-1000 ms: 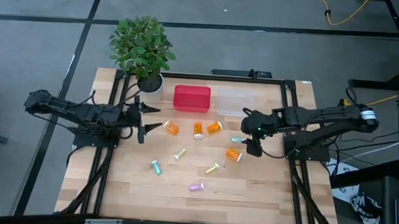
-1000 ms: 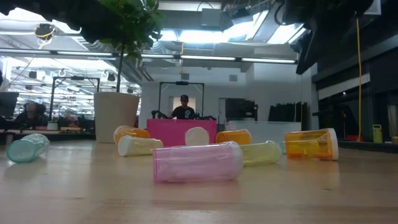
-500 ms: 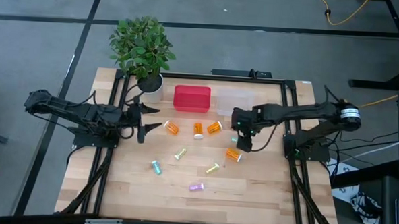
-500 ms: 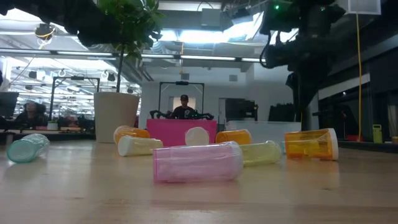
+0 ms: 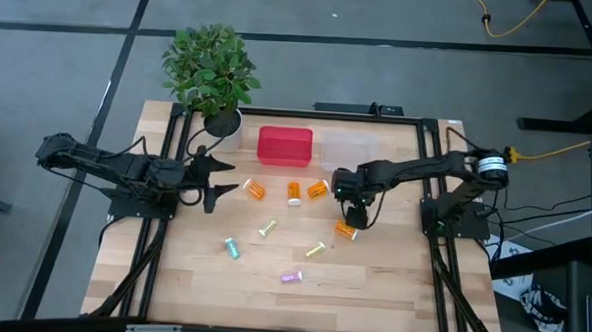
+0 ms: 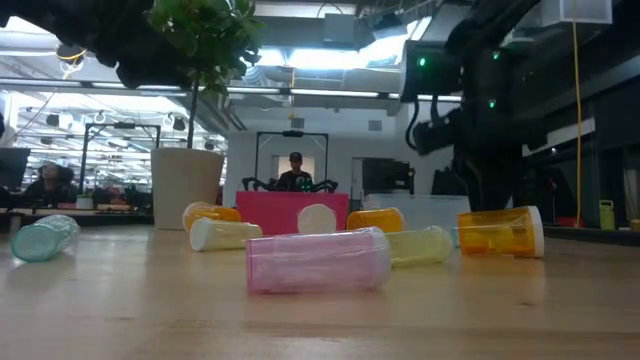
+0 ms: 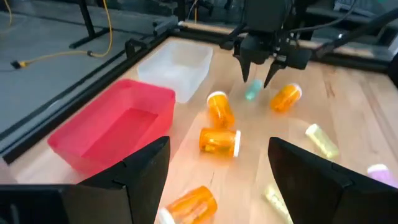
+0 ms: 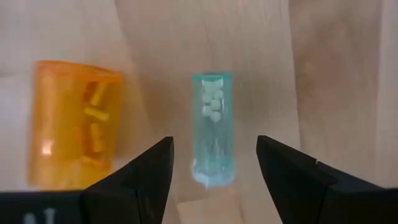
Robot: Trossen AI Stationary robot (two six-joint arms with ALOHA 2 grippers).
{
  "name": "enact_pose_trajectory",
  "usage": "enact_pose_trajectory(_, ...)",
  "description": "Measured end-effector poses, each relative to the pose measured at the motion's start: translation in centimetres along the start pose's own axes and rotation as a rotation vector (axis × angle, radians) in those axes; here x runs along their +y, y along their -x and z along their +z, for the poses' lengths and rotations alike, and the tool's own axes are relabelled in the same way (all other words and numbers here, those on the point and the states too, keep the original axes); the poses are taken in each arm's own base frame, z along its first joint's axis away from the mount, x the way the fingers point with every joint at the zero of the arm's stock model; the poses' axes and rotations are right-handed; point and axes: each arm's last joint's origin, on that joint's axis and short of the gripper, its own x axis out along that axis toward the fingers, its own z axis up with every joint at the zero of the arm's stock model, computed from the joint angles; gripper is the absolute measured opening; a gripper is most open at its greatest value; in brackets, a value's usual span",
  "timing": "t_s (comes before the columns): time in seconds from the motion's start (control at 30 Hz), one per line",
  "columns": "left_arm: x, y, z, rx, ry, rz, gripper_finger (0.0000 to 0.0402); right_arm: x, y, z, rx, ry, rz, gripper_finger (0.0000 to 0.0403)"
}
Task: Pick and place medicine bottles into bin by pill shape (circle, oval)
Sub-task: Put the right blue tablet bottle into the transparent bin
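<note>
Teal bottle (image 8: 212,127): lying on the table (image 5: 371,289), round pills visible only in the right wrist view.
Right gripper (image 8: 212,163): fingers spread, hovering above it.
Orange bottle (image 8: 76,121): just beside.
Left gripper (image 5: 225,180): spread, waiting near red bin (image 5: 285,147).

The left gripper (image 7: 214,171) shows its two dark fingers (image 7: 140,174) spread wide at the near edge. Beyond them a shallow red plastic bin (image 7: 115,127) sits beside a clear plastic bin (image 7: 177,65). Three translucent orange bottles (image 7: 219,140) lie near the red one. Farther off, the right gripper (image 7: 258,73) hangs with parted fingers above a small teal bottle (image 7: 252,92) (a fourth orange bottle (image 7: 285,97) lies just beside it).
</note>
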Motion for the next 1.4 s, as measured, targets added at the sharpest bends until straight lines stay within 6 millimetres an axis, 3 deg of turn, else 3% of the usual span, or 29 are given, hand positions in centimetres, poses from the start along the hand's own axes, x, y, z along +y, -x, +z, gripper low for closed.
enact_pose_trajectory(0.33,-0.7,0.3,-0.1,-0.001,0.045,-0.055,0.0265,-0.8,-2.7,0.7,0.066,-0.025,-0.037,0.0233)
enact_pose_trajectory(0.7,-1.1,0.5,-0.3,0.012,0.028,-0.085,0.0265,-1.1,-2.3,0.8,0.033,-0.129,-0.031,0.0229)
enact_pose_trajectory(1.4,-1.2,0.5,-0.4,0.018,0.075,-0.095,0.0265,-1.3,-2.3,1.0,0.014,-0.177,-0.047,0.0103)
